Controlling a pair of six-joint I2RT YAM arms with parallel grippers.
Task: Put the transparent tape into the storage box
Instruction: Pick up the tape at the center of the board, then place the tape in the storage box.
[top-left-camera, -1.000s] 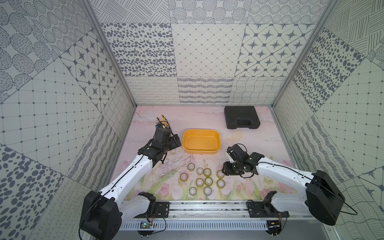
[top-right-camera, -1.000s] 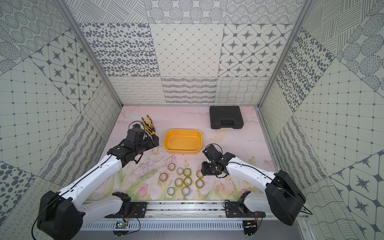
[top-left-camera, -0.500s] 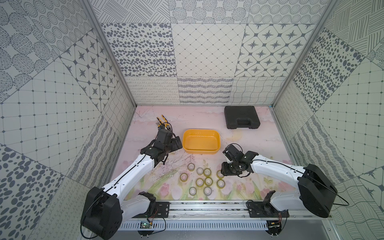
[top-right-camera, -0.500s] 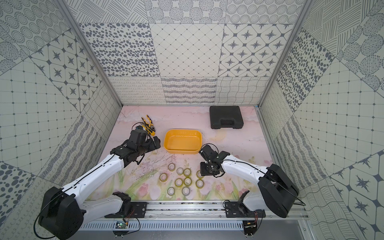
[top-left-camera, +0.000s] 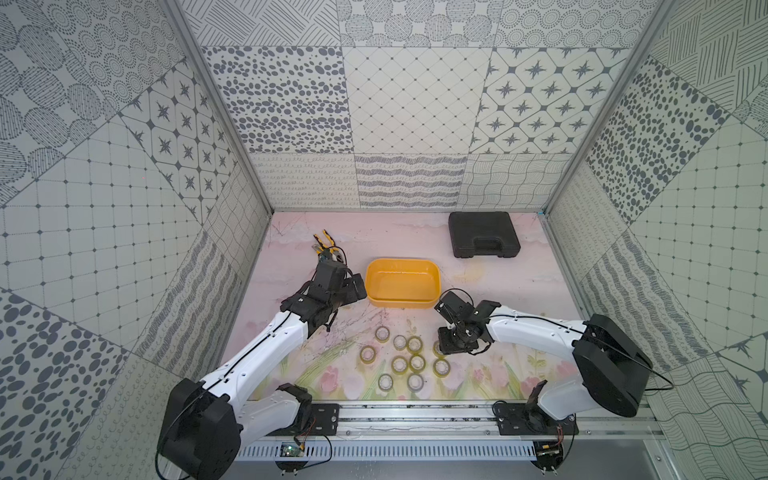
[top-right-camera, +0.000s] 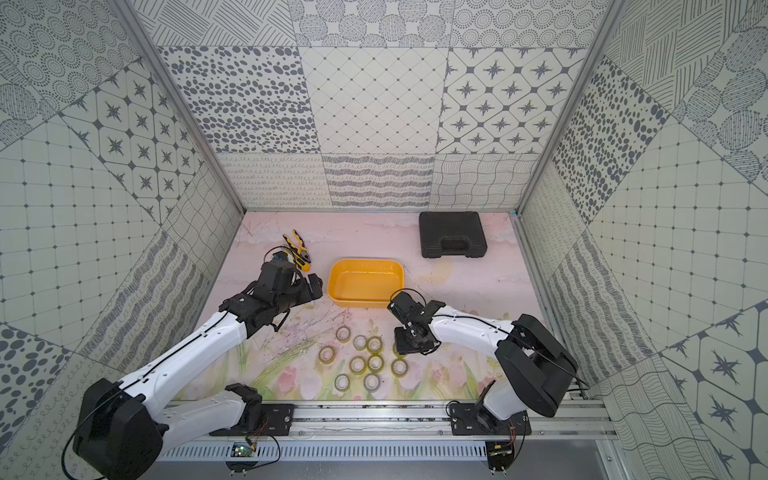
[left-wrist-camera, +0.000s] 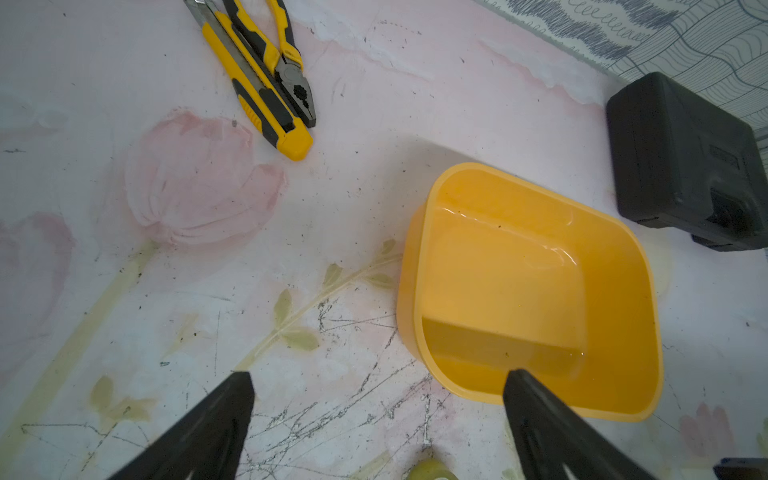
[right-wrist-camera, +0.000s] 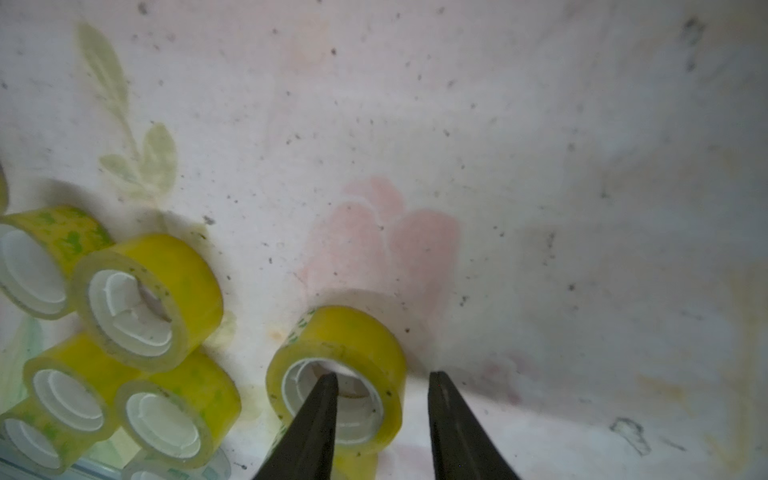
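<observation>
Nearest the front, tape rolls (top-left-camera: 400, 364) are clustered flat on the table (top-left-camera: 498, 286). The roll (right-wrist-camera: 345, 332) at the cluster's right edge is straddled by the right gripper (right-wrist-camera: 382, 376): one finger is set inside its core, the other just outside, nothing yet pinched. Farther back, the left gripper (left-wrist-camera: 379, 374) is held spread wide beside the yellow storage box (top-left-camera: 401, 302); a black case (top-left-camera: 482, 235) is seen beyond.

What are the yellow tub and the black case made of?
The yellow tub looks like glossy moulded plastic: bright highlights run along its smooth, rounded walls. The black case seems to be hard plastic with a matte finish. It has a moulded handle recess and hardly any shine.
</observation>
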